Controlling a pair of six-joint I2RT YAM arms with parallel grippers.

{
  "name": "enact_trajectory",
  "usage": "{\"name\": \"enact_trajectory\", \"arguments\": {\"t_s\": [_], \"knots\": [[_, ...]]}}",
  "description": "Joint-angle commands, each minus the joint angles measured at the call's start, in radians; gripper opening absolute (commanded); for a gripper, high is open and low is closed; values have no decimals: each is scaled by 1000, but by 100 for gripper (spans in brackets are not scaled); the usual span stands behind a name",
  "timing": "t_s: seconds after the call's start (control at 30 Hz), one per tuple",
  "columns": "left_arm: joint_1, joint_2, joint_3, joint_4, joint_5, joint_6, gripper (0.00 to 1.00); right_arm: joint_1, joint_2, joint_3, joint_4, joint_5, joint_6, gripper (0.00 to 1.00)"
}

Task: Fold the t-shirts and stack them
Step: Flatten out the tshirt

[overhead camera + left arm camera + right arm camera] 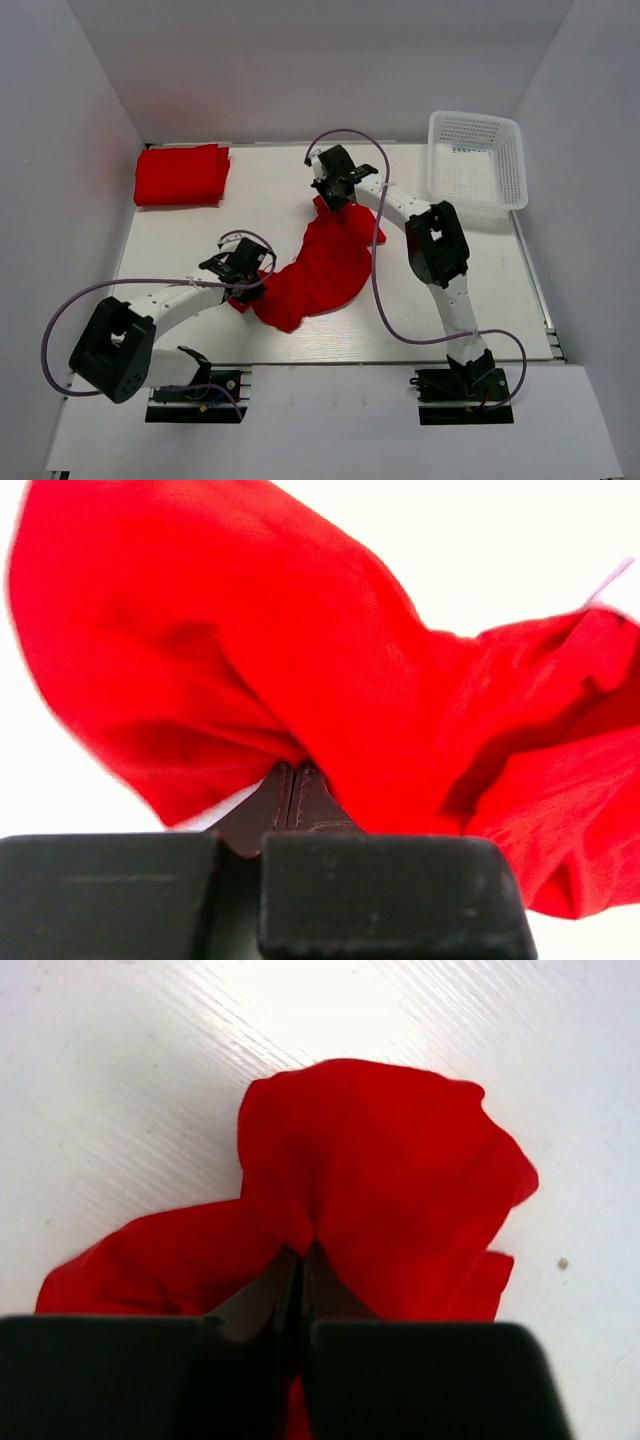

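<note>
A loose red t-shirt point(325, 265) lies loosely between my two grippers on the middle of the table. My left gripper point(243, 283) is shut on its near left end; the left wrist view shows the cloth point(330, 670) pinched at the fingertips point(293, 772). My right gripper point(335, 197) is shut on its far end; the right wrist view shows the cloth point(380, 1180) bunched at the fingertips point(300, 1252). A folded red t-shirt point(182, 175) lies at the far left corner.
A white plastic mesh basket point(477, 158) stands at the far right, overhanging the table's right edge. Purple cables loop from both arms over the table. Grey walls close in the table on three sides.
</note>
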Motion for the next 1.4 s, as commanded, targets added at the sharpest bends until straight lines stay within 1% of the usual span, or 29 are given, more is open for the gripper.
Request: {"name": "enact_trajectory", "arguments": {"t_s": [0.0, 0.07, 0.2, 0.23, 0.27, 0.3, 0.33, 0.37, 0.4, 0.43, 0.47, 0.5, 0.53, 0.57, 0.6, 0.63, 0.67, 0.73, 0.77, 0.8, 0.9, 0.97, 1.0, 1.07, 1.1, 1.13, 1.17, 1.23, 1.37], "knots": [[2, -61, 65, -61, -142, 43, 0, -6, -47, 6, 18, 38, 38, 0], [2, -124, 77, -61, -152, 43, 0, -11, -93, -48, 61, 64, 58, 0], [2, -213, 115, -61, -220, 54, 0, -28, -203, -113, 168, 87, 93, 0], [2, -230, 140, -70, -234, 76, 0, -38, -269, -136, 182, 105, 101, 0], [2, -245, 158, -70, -250, 93, 0, -47, -289, -140, 197, 118, 102, 0], [2, -268, 180, -70, -298, 103, 0, -49, -311, -143, 228, 153, 114, 0], [2, -268, 236, -70, -326, 135, 0, -57, -372, -145, 228, 171, 118, 0], [2, -279, 272, -70, -357, 150, 0, -80, -391, -139, 231, 222, 124, 0], [2, -279, 349, -70, -432, 162, 0, -89, -435, -134, 230, 240, 130, 0], [2, -267, 390, -70, -469, 205, 0, -109, -472, -134, 227, 247, 130, 0], [2, -258, 429, -56, -539, 236, 0, -132, -492, -128, 231, 264, 130, 0], [2, -247, 469, -40, -570, 265, 0, -155, -522, -124, 254, 270, 130, 0], [12, -233, 552, -23, -598, 299, 0, -166, -541, -72, 254, 274, 128, 0], [13, -201, 598, 15, -645, 373, 0, -190, -546, -49, 251, 299, 130, 0], [22, -183, 684, 33, -662, 403, 0, -211, -552, -6, 251, 299, 130, 0], [22, -167, 719, 56, -676, 438, 0, -225, -556, 14, 253, 293, 130, 0], [22, -152, 752, 124, -688, 522, 0, -259, -556, 53, 251, 285, 128, 0], [31, -110, 835, 183, -718, 602, 0, -278, -558, 105, 257, 249, 164, 0], [42, -98, 856, 245, -757, 679, 0, -300, -558, 123, 257, 239, 167, 0], [55, -87, 900, 264, -773, 711, 0, -323, -556, 171, 256, 222, 177, 0], [74, -64, 979, 264, -798, 771, 0, -373, -582, 180, 245, 181, 184, 0], [74, -75, 964, 283, -785, 785, 0, -396, -622, 156, 228, 158, 190, 0], [74, -107, 933, 283, -773, 785, 0, -403, -654, 72, 231, 127, 188, 0], [74, -139, 880, 268, -727, 767, 0, -425, -725, 10, 227, 54, 202, 0], [74, -164, 864, 267, -698, 756, 0, -433, -736, -66, 227, 11, 203, 0], [74, -164, 855, 254, -698, 756, 0, -439, -759, -79, 227, -5, 203, 0], [74, -164, 881, 213, -661, 747, 0, -448, -777, -80, 214, -41, 207, 0], [74, -164, 890, 197, -643, 736, 0, -451, -791, -73, 213, -66, 207, 0], [74, -126, 881, 286, -633, 797, 0, -452, -802, -64, 236, -111, 207, 0]]}}
